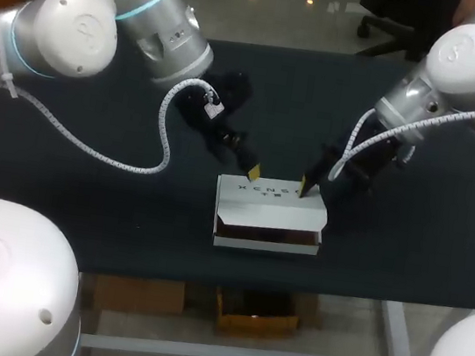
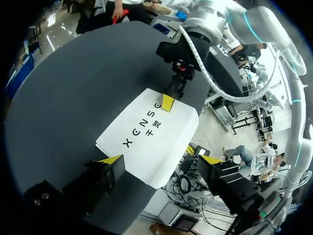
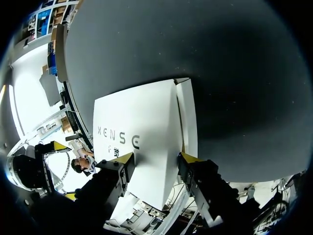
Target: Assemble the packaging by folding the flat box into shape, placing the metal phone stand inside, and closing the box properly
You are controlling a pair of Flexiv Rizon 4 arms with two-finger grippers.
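Now, box (image 1: 269,202): white, on the dark worktop (image 1: 84,201), under both grippers; lid down, with a dark gap along its front.
Left gripper (image 2: 160,159): open, fingers wide apart; one tip at the box's edge, the other past it.
Right gripper (image 3: 156,157): open, tips against the lid, which runs between them.

White box (image 1: 271,202) folded into shape, near table (image 1: 83,209) front edge; lid lowered, front gap dark.
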